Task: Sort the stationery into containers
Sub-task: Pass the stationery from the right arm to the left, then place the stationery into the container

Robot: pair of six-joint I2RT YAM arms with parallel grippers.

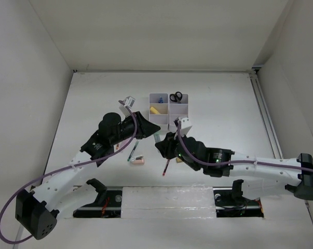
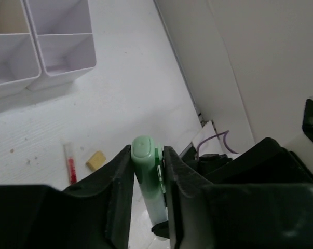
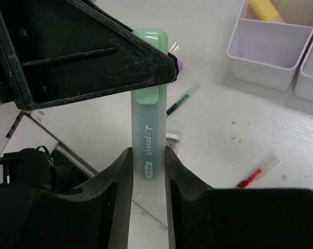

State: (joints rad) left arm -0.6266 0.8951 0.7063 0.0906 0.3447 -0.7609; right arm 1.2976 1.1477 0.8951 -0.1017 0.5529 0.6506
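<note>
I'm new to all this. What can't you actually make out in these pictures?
- Top view: the green-capped translucent marker is mostly hidden where the left gripper and right gripper meet.
- Top view: the arms partly cover the nearest row of the white plastic divided organiser; contents unclear.
- Top view: a small blue item in a far compartment is too small to identify.
- Right wrist view: the yellow tube is cut off by the top edge.

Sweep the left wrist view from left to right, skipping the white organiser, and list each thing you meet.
red pen → tan eraser → green marker → purple cable
</note>
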